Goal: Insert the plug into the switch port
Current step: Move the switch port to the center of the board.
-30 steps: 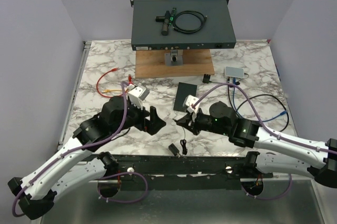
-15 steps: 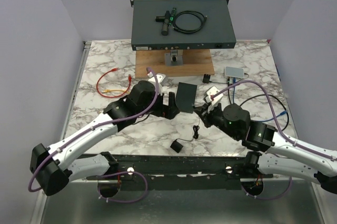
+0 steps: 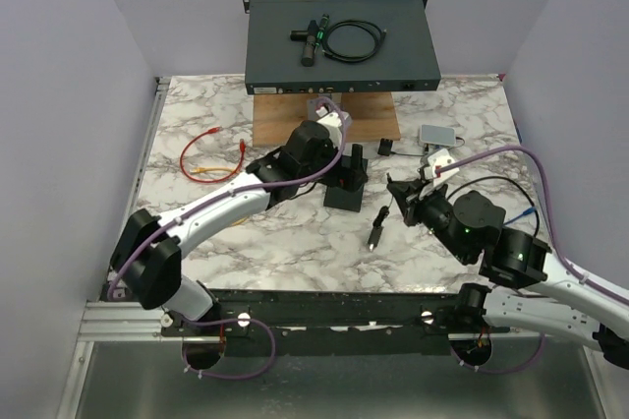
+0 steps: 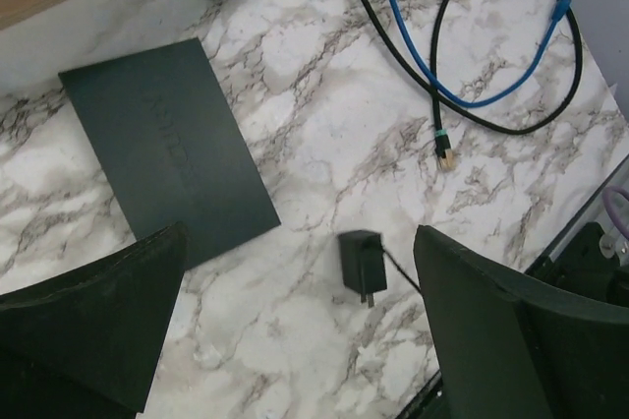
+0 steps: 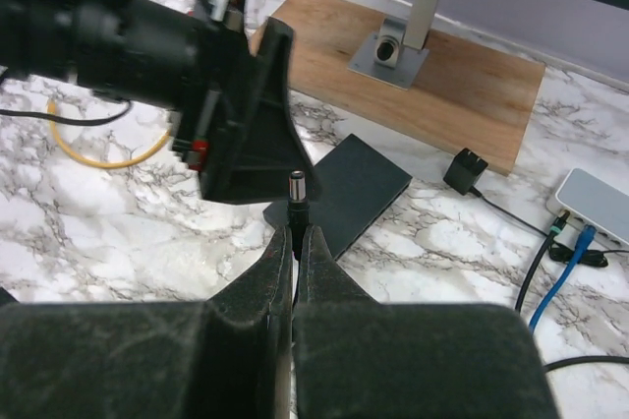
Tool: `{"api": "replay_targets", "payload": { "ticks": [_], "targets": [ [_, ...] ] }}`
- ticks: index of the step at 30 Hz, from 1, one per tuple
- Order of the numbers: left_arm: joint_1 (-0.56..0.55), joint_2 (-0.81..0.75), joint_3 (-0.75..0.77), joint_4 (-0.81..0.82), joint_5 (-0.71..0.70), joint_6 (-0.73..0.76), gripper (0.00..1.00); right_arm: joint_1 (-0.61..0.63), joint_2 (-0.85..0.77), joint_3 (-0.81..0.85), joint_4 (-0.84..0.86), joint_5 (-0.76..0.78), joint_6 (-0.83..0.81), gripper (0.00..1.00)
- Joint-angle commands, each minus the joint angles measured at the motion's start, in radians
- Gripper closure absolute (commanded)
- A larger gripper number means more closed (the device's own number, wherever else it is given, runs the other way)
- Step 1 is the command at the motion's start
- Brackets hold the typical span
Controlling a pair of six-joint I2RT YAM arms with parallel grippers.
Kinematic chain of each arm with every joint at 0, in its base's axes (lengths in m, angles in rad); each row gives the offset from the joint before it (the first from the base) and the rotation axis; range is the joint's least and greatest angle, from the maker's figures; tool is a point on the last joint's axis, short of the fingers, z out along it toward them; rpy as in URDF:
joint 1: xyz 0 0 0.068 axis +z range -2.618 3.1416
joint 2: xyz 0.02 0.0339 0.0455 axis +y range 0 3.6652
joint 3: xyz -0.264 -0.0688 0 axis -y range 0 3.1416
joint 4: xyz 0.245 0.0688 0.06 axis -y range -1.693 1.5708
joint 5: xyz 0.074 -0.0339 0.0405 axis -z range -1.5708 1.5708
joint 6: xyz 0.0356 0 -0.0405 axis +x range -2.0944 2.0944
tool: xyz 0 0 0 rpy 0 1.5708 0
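1. Both arms now sit farther in than a second ago.
2. We see the left claw spread wide above the black box.
3. Our right claw pinches the plug near that box, but insertion doesn't look close yet.

Robotics lab bench: walled marble-look table, rack switch on stand, loose cables

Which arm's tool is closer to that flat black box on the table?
Left. The left tool hovers right above the flat black box; the right tool is off to one side, pinching a plug.
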Motion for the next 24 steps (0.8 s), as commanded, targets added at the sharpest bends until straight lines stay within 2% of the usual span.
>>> {"api": "replay_targets", "payload": {
  "ticks": [1, 4, 9, 11, 14, 15, 19, 21, 24],
  "targets": [
    [0.003, 0.130, 0.100, 0.086, 0.068, 0.104, 0.05, 0.008, -0.020, 0.023, -0.052, 0.035, 0.006, 0.99],
    [0.003, 0.233, 0.180, 0.098, 0.110, 0.156, 0.06, 0.007, -0.027, 0.003, -0.052, 0.022, 0.012, 0.99],
    [0.005, 0.390, 0.325, 0.087, 0.191, 0.203, 0.17, 0.007, -0.037, -0.006, -0.061, 0.009, 0.018, 0.99],
    [0.007, 0.462, 0.415, 0.029, 0.209, 0.214, 0.29, 0.008, -0.042, -0.007, -0.064, -0.002, 0.021, 0.99],
    [0.012, 0.576, 0.564, -0.080, 0.233, 0.221, 0.58, 0.007, -0.051, -0.013, -0.064, -0.003, 0.022, 0.99],
    [0.011, 0.604, 0.597, -0.107, 0.233, 0.220, 0.65, 0.007, -0.055, -0.017, -0.061, -0.005, 0.020, 0.99],
    [0.012, 0.682, 0.674, -0.138, 0.205, 0.207, 0.77, 0.008, -0.062, -0.026, -0.055, -0.011, 0.016, 0.99],
    [0.013, 0.724, 0.724, -0.183, 0.182, 0.207, 0.97, 0.007, -0.060, -0.027, -0.054, -0.015, 0.014, 0.99],
    [0.013, 0.768, 0.776, -0.242, 0.127, 0.210, 1.00, 0.007, -0.059, -0.027, -0.051, -0.016, 0.011, 0.99]
  ]
}}
